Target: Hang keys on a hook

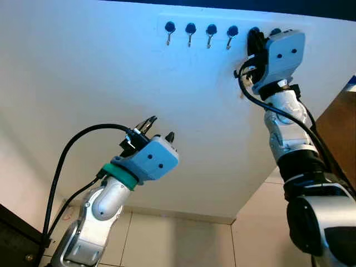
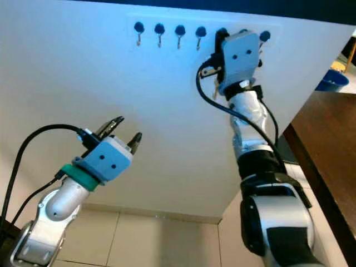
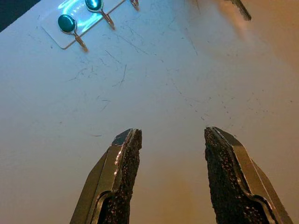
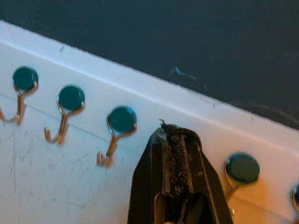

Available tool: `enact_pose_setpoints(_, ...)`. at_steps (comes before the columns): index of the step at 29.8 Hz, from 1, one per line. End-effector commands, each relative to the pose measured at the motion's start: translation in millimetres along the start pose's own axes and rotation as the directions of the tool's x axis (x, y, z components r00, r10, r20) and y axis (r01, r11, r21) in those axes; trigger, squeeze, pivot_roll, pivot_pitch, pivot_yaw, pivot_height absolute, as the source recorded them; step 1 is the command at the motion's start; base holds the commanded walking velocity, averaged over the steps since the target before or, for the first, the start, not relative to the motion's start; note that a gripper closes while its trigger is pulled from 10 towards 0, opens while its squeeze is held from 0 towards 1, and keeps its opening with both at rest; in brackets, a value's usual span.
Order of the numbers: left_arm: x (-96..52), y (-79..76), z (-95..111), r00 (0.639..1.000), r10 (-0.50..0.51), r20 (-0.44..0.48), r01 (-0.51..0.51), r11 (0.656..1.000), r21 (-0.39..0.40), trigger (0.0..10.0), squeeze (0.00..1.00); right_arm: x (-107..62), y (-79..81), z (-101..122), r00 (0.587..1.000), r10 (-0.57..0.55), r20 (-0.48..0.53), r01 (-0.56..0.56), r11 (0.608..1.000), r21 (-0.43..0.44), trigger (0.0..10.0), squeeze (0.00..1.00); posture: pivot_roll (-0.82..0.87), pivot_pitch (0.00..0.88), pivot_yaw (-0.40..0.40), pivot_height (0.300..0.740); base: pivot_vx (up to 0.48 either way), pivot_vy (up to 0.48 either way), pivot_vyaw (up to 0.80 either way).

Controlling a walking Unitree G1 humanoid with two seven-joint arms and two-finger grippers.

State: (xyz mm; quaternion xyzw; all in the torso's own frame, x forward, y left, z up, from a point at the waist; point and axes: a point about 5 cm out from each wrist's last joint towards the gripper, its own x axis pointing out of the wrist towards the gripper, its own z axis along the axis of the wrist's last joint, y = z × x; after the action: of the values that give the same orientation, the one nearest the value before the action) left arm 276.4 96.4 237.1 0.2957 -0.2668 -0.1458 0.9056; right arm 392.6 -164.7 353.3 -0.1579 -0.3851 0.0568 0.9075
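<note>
A white hook rack [image 1: 222,22] with several dark-capped metal hooks [image 4: 122,120] sits high on the white wall. My right gripper [image 1: 254,38] is raised against the rack, covering one hook between its neighbours [image 4: 242,169]. Its fingers [image 4: 175,140] are pressed shut with a thin bit of metal at their tips. A small tan key [image 1: 243,93] dangles just below this gripper against the wall. My left gripper [image 1: 161,128] hangs lower and to the left, well below the rack. It is open, with nothing between its fingers [image 3: 126,154].
A dark wooden tabletop [image 2: 334,144] runs along the right side, with a blue bowl [image 2: 332,80] at its far end. Pale tiled floor [image 1: 167,239] lies below the wall. A dark piece of furniture [image 1: 16,242] stands at the lower left.
</note>
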Motion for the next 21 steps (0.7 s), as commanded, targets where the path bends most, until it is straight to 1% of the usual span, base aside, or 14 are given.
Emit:
enact_pose_setpoints(1, -2.9, -2.3, -2, 1.000, -0.012, -0.014, 0.012, 1.000, 0.004, 10.0, 0.00, 2.5, 2.3, -1, 1.000, 0.010, -0.013, -0.010, 1.000, -0.004, 10.0, 0.00, 0.12, 0.095, 0.049, 0.740, 0.000, 0.000, 0.00)
enact_pose_setpoints(4, -2.9, -2.1, -2, 1.000, -0.010, -0.015, 0.010, 1.000, 0.004, 10.0, 0.00, 5.0, 4.3, -1, 0.999, 0.016, -0.028, -0.015, 1.000, 0.011, 10.0, 0.00, 0.12, 0.095, 0.049, 0.740, 0.000, 0.000, 0.00)
enact_pose_setpoints(9, -3.3, -2.1, -3, 1.000, -0.009, -0.016, 0.009, 1.000, 0.005, 10.0, 0.00, 7.1, 6.9, -2, 0.999, 0.027, -0.042, -0.026, 1.000, 0.007, 10.0, 0.00, 0.13, 0.093, 0.047, 0.740, 0.000, 0.000, 0.00)
enact_pose_setpoints(10, -3.8, -2.2, -2, 1.000, -0.009, -0.016, 0.009, 1.000, 0.005, 10.0, 0.00, 5.9, 9.7, -7, 0.996, 0.034, -0.080, -0.033, 0.999, 0.011, 10.0, 0.00, 0.13, 0.090, 0.045, 0.740, 0.000, 0.000, 0.00)
enact_pose_setpoints(11, -3.8, -2.2, -2, 1.000, -0.009, -0.016, 0.009, 1.000, 0.005, 10.0, 0.00, 5.9, 9.7, -7, 0.996, 0.034, -0.080, -0.033, 0.999, 0.011, 10.0, 0.00, 0.13, 0.090, 0.045, 0.740, 0.000, 0.000, 0.00)
enact_pose_setpoints(13, -4.1, -2.2, -2, 1.000, -0.009, -0.016, 0.009, 1.000, 0.005, 10.0, 0.00, 3.1, 12.5, -14, 0.991, 0.046, -0.122, -0.047, 0.999, -0.002, 10.0, 0.00, 0.13, 0.090, 0.045, 0.740, 0.000, 0.000, 0.00)
enact_pose_setpoints(17, -4.7, -2.2, -3, 1.000, -0.012, -0.018, 0.012, 1.000, 0.004, 10.0, 0.00, -7.0, 18.1, -31, 0.972, 0.076, -0.222, -0.084, 0.996, -0.028, 10.0, 0.00, 0.13, 0.092, 0.051, 0.740, 0.000, 0.000, 0.00)
enact_pose_setpoints(21, -4.7, -1.9, -3, 1.000, -0.013, -0.020, 0.013, 1.000, 0.002, 10.0, 0.00, -12.1, 19.8, -38, 0.962, 0.090, -0.259, -0.101, 0.994, -0.030, 10.0, 0.00, 0.13, 0.095, 0.052, 0.740, 0.000, 0.000, 0.00)
